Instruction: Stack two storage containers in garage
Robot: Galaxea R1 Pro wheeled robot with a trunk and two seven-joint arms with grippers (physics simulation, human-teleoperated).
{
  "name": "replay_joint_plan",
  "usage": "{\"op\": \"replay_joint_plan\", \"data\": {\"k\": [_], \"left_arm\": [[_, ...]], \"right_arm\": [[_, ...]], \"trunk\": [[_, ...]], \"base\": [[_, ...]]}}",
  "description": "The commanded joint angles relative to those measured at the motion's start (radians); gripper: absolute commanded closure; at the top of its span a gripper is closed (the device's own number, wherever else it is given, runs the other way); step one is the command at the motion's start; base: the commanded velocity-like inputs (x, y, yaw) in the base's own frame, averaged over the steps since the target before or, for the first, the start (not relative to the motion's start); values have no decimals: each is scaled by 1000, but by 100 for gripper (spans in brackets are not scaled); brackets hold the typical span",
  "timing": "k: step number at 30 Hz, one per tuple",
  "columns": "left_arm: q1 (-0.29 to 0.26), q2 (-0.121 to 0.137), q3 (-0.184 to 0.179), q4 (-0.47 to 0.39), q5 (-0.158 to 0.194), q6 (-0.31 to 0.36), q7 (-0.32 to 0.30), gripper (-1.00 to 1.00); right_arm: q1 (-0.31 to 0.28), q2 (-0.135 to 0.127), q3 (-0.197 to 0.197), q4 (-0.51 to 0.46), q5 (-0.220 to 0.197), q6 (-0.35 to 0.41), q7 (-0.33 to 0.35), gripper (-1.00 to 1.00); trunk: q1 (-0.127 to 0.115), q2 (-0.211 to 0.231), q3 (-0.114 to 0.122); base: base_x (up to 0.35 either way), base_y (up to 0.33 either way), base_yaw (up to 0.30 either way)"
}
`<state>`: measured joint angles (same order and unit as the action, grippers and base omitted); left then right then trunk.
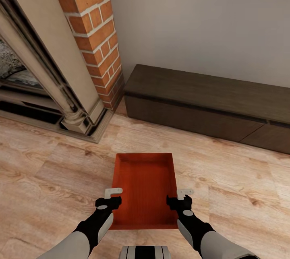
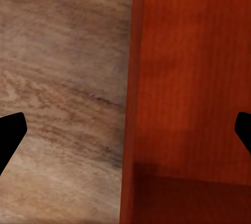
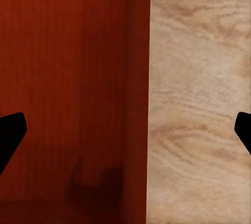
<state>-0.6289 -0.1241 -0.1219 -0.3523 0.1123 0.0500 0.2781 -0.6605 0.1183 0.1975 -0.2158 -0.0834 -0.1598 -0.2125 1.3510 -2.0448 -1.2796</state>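
Red container (image 1: 145, 186) sits btwn both grippers, over wood floor (image 1: 48, 178). L gripper (image 1: 112, 197) straddles its L wall, R gripper (image 1: 181, 197) its R wall; jaws wide apart, wall contact can't tell.

Light wood plank floor (image 1: 52, 178) runs up to a brick fireplace (image 1: 94, 29). Right of the fireplace, a low dark cabinet (image 1: 209, 106) stands against a plain grey wall (image 1: 193, 17).

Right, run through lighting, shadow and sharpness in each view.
Head view: even, soft light, no glare, storage container sharp. Left wrist view: wood floor grain smeared, a darker band across the container's end. Right wrist view: a blotchy shadow on the container's bottom, planks soft.
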Motion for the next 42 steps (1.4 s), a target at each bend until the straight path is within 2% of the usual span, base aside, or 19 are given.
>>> {"op": "replay_joint_plan", "data": {"k": [1,4,15,42], "left_arm": [[0,1,-9,-2,10,5,7,-100],[0,0,-9,-2,10,5,7,-100],[0,1,-9,-2,10,5,7,-100],[0,1,-7,-2,10,5,7,-100]], "right_arm": [[-1,0,8,1,-9,-4,-5,-100],[-1,0,8,1,-10,-4,-5,-100],[-1,-1,8,1,-9,-4,-5,-100],[-1,-3,6,1,-9,-4,-4,-100]], "trunk": [[0,0,-1],[0,0,-1],[42,-77,-35],[42,-77,-35]], "base": [[0,0,0],[0,0,0],[0,0,0],[0,0,0]]}}
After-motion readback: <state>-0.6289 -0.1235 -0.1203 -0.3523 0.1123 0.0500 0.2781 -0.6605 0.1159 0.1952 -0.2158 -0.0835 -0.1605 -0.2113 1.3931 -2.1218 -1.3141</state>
